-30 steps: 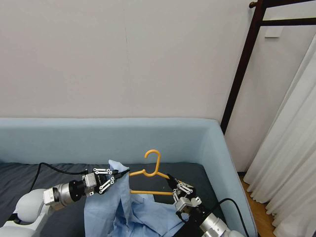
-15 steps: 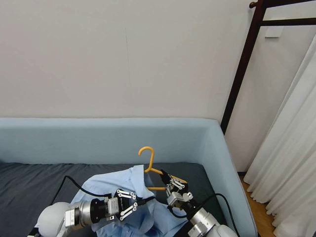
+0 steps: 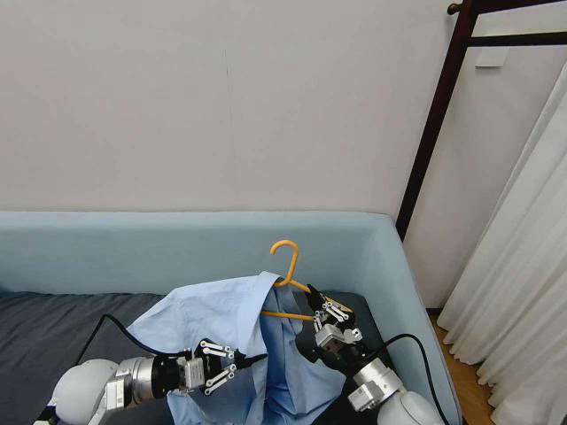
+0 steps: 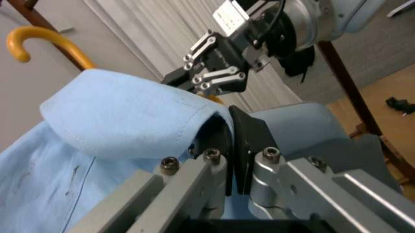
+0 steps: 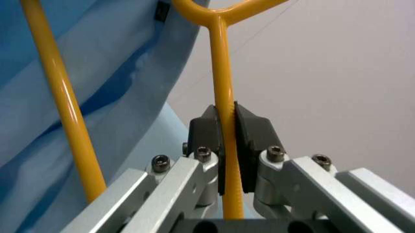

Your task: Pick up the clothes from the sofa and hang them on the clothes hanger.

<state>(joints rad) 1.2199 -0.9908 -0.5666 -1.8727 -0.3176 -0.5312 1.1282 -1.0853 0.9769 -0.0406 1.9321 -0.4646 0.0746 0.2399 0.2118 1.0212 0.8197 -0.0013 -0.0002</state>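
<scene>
Blue shirt (image 3: 221,310) half-dresses the yellow hanger (image 3: 285,257) above the sofa (image 3: 177,239). The right hand (image 3: 321,310) clamps the hanger's bare arm, and the left hand (image 3: 244,363) pinches the cloth. Next, I judge, draw cloth over that arm.

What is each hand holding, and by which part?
Right hand grips the yellow clothes hanger by its shoulder rod; left hand pinches the light blue shirt at a stitched edge.

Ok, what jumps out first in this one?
An orange hanger is held up over the pale blue sofa, one of its rods pinched in the right tool. A light blue shirt drapes from it, with the left tool clamped on the cloth, lower and to the left.
</scene>
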